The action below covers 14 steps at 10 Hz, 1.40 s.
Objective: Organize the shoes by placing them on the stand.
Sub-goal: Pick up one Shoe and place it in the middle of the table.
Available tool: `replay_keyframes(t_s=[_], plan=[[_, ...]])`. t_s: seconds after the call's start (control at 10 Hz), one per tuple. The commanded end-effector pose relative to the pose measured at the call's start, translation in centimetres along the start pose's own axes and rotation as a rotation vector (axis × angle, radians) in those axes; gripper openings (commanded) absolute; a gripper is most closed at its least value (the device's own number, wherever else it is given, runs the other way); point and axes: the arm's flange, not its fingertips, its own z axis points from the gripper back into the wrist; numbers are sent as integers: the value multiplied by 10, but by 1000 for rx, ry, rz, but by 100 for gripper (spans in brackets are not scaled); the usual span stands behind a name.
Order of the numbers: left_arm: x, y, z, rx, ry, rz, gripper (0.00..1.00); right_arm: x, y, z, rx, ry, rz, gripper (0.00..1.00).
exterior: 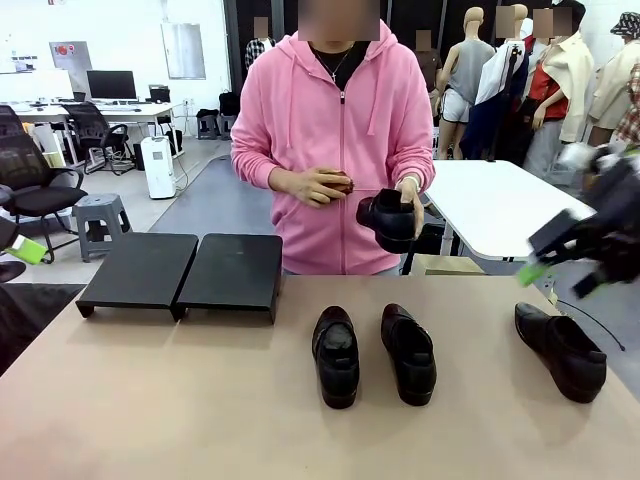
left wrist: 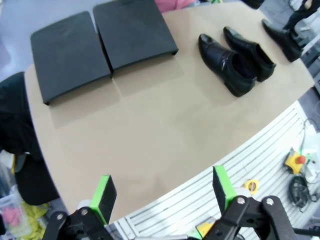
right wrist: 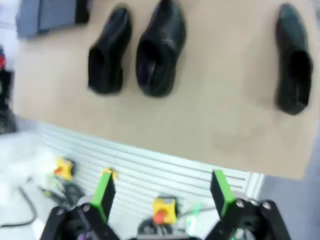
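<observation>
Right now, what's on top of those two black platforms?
Nothing; both platforms are bare. Three shoes lie on the table, a fourth in the person's hand. Underneath the platforms is hidden.

We find the room bright and evenly lit, with light falling from above. Soft, short shadows hug the shoes [exterior: 336, 355] and the stand [exterior: 232, 272], and the leather carries pale glare. In the front view the right gripper [exterior: 556, 275] is smeared by motion blur. The right wrist view is blurred throughout. The left wrist view is sharp, though wide-angle distortion bows the table [left wrist: 150, 130] edge.
</observation>
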Motion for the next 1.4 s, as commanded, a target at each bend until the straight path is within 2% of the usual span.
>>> replay_keyframes(t_s=[0.0, 0.1, 0.4, 0.6, 0.8, 0.9, 1.0, 1.3], plan=[[-1, 0, 0, -16, -1, -9, 100, 27, -3, 5, -50, 38, 65, 100], [-1, 0, 0, -16, -1, -9, 100, 16, -21, 34, 1, 2, 55, 100], [-1, 0, 0, -16, -1, -9, 100, -59, -76, 184, 37, -93, 16, 100], [-1, 0, 0, -16, -1, -9, 100, -92, -110, 251, -14, -189, -197, 100], [-1, 0, 0, -16, -1, -9, 100, -100, -133, 256, 27, -225, -293, 100], [-1, 0, 0, -16, -1, -9, 100, -101, -135, 251, 65, -228, -249, 100], [-1, 0, 0, -16, -1, -9, 100, -100, -136, 248, 51, -233, -261, 100], [-1, 0, 0, -16, -1, -9, 100, -85, -108, 230, 23, -224, -181, 100]])
